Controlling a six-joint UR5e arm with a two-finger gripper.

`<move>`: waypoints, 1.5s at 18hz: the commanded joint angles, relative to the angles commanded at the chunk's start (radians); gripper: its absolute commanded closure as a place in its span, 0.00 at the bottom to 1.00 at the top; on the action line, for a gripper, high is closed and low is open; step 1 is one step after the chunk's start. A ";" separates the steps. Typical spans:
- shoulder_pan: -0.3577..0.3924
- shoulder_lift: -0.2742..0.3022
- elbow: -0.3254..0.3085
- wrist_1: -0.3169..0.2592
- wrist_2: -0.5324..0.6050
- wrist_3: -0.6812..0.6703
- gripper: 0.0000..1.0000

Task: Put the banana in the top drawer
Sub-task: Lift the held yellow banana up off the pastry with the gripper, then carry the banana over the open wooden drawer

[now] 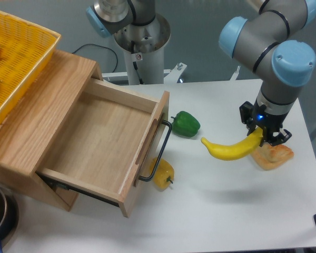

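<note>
The banana (229, 149) hangs above the white table, held at its right end, its free tip pointing left toward the drawer. My gripper (263, 136) is shut on that right end, right of the table's middle. The top drawer (102, 138) stands pulled open at the left, a shallow light-wood box with nothing inside and a black loop handle (159, 153) on its front panel. A gap of bare table lies between the banana's left tip and the drawer front.
A green bell pepper (186, 123) lies just right of the drawer front. A small yellow bell pepper (164, 172) sits under the handle. A bread piece (274, 155) lies below my gripper. A yellow woven basket (18, 58) rests on the cabinet top at the left.
</note>
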 joint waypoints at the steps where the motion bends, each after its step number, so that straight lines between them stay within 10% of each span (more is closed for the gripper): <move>1: 0.000 0.002 0.000 -0.002 0.000 -0.003 0.86; 21: -0.012 0.244 -0.015 -0.156 -0.114 -0.359 0.86; 27: -0.116 0.337 -0.051 -0.181 -0.110 -0.518 0.86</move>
